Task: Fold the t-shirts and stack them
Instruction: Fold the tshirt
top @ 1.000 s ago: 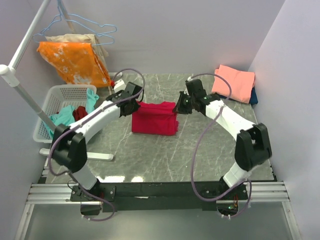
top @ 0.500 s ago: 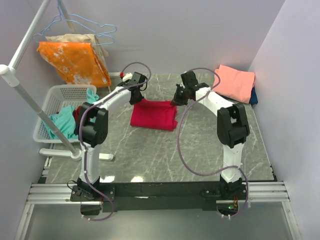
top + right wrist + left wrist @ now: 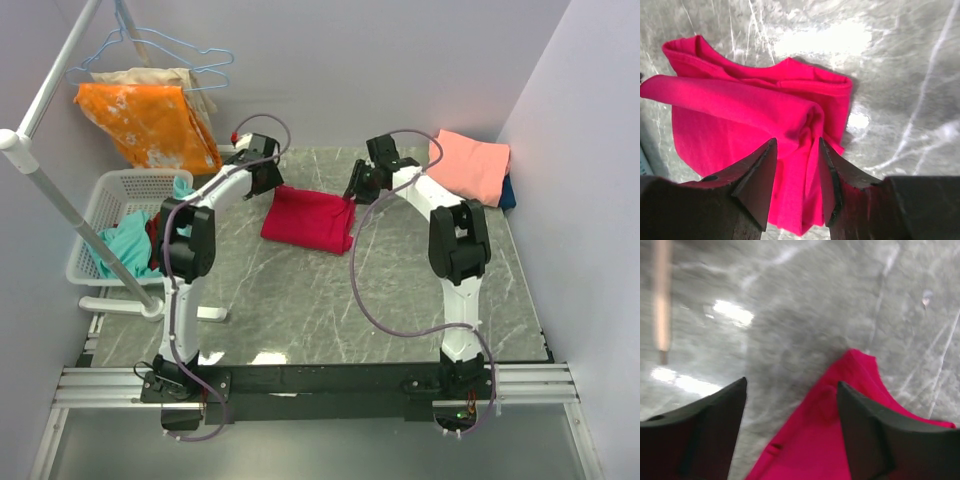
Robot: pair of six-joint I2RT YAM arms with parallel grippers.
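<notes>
Grey marbled table (image 3: 300, 310) between pale lilac walls, with a white laundry basket (image 3: 112, 190) at its left edge. All positions below are given from this basket.

(a) Crimson t-shirt (image 3: 308, 220). You see it lying flat on the table to the right of the basket, about mid-width and towards the back. It is folded into a compact block. Its long axis runs away from the basket, left to right, with the far end tilted slightly nearer the arms. In the right wrist view the neck opening lies at the edge farthest from the fingers, which is probably the long edge facing the back wall.

(b) Salmon-pink t-shirt (image 3: 470, 163). This one is folded at the back corner, well to the right of the basket and past the crimson one. It rests on the dark blue t-shirt (image 3: 509, 192), of which only an edge shows.

(c) Left gripper (image 3: 791, 385). It hovers at the crimson shirt's basket-side corner with its jaws spread wide, holding nothing.

(d) Right gripper (image 3: 797, 141). It is at the edge away from the basket, with its jaws parted. A rolled fold of cloth lies in the gap, apparently loose.

Progress: judge the crimson fold as finished and two shirts as stacked. You have yet to move the crimson block onto that stack. Teal and dark red cloth in the basket may also await you.
</notes>
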